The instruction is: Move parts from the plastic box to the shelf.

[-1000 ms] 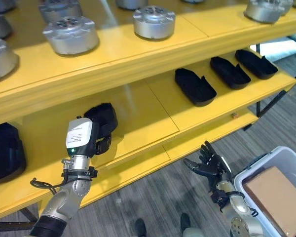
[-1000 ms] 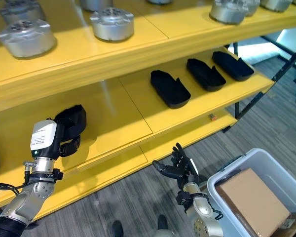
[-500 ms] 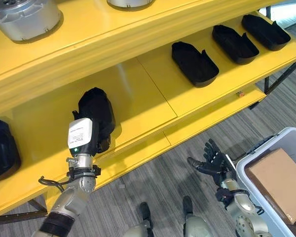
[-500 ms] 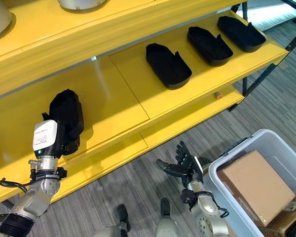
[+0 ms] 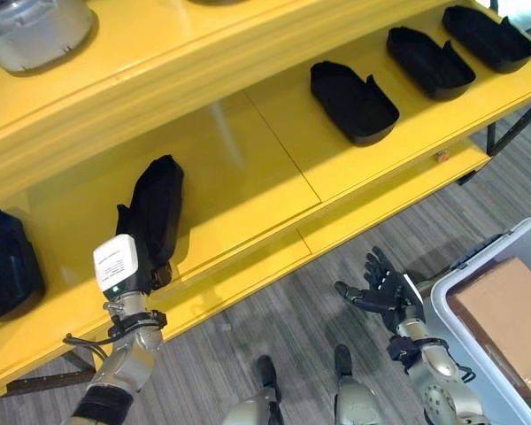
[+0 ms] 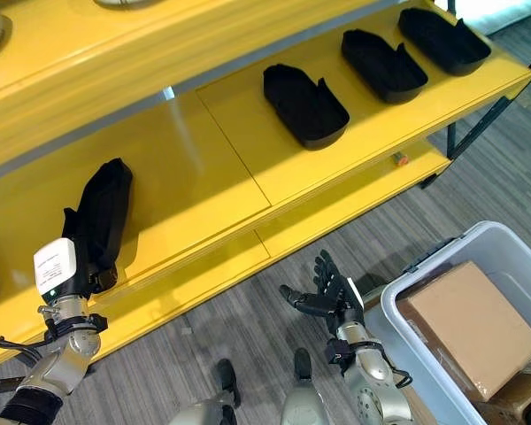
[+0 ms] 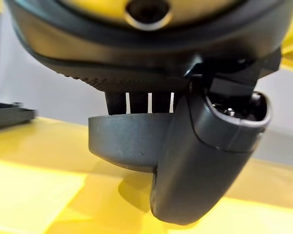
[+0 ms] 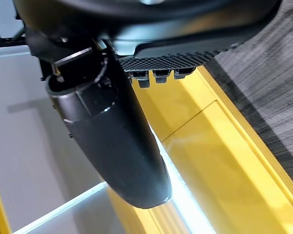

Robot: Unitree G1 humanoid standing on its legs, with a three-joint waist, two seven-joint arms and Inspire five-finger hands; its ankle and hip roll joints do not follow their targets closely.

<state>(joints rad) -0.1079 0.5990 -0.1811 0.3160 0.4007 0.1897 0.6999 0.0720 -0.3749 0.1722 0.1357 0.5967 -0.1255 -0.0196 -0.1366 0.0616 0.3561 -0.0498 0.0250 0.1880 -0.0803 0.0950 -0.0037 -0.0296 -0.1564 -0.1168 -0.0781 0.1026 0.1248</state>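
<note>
The left hand (image 5: 140,274) reaches onto the lower level of the yellow shelf (image 5: 248,186) at its left part, and its fingers (image 7: 139,101) curl over the near end of a black part (image 5: 153,215), with the thumb in front of that end. That part is held over the shelf board, running from near to far. A second black part (image 5: 7,262) sits at the far left of the same level, and three more black parts (image 5: 354,100) lie in a row toward the right end. On the level above, a silver round part (image 5: 35,28) stands at the left. The right hand (image 5: 382,290) hangs over the grey floor (image 5: 292,310) in front of the shelf, its fingers spread and holding nothing. Just right of it stands the plastic box (image 5: 467,310), with a brown cardboard box (image 5: 504,310) inside.
</note>
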